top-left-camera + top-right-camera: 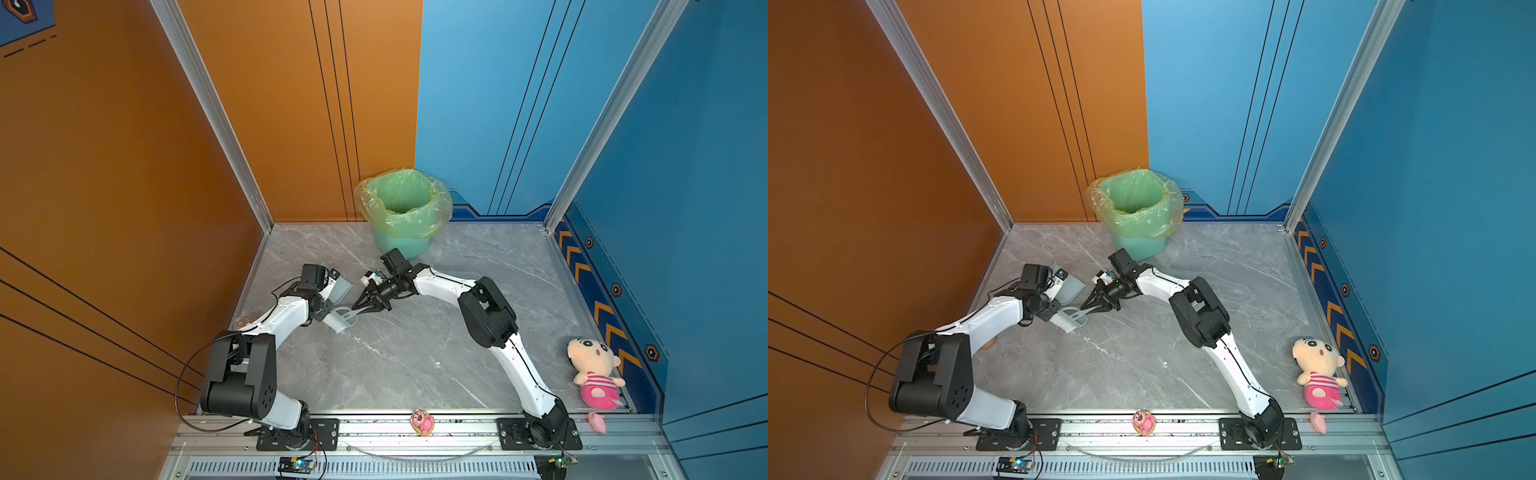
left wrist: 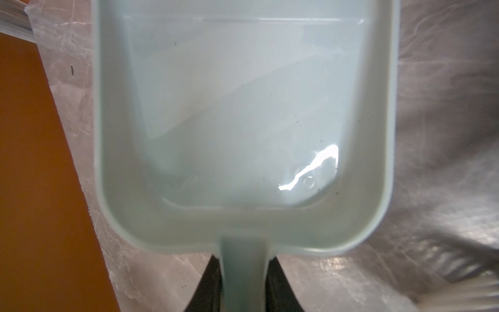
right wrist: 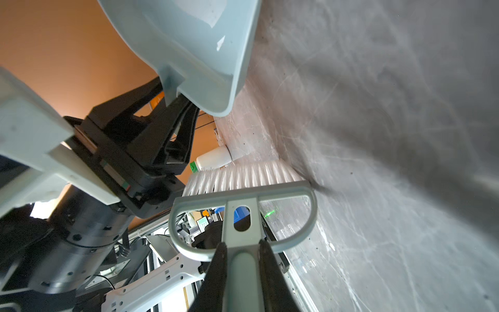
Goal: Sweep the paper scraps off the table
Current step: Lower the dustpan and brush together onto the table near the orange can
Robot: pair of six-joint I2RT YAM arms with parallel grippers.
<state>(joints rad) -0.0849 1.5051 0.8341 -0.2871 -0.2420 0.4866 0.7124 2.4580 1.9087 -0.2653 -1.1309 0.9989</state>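
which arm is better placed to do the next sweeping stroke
Right. The right hand is shut on the brush handle, bristles beside the dustpan; the left hand only holds that pan's handle.

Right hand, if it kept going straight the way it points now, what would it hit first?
Probably the left arm's black wrist: the pale blue plastic brush with white bristles in the right hand leads, nearly against it. The bristles may catch the grey marble-patterned table sooner; depth is unclear.
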